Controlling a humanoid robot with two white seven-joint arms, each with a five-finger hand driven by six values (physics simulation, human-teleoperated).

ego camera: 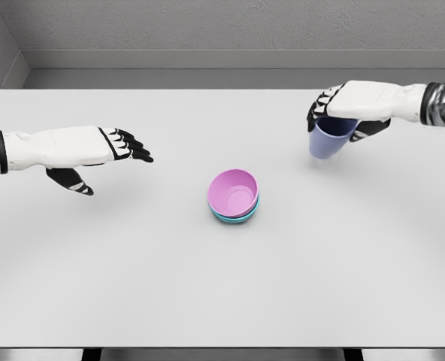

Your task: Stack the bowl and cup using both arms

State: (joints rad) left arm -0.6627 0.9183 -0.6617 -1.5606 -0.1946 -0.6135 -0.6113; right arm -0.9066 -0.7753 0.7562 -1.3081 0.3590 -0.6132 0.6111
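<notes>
Pink bowl (234,192) nested in teal bowl (237,216), right hand (350,109) gripping blue cup (329,139)

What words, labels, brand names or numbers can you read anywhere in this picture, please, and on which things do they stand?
None: no readable text, number or sign appears anywhere in the head view.
The pink bowl, the teal bowl under it, and the blue cup held by the right robot hand are plain.
The left robot hand, both white arms and the white table carry no marking either.
</notes>
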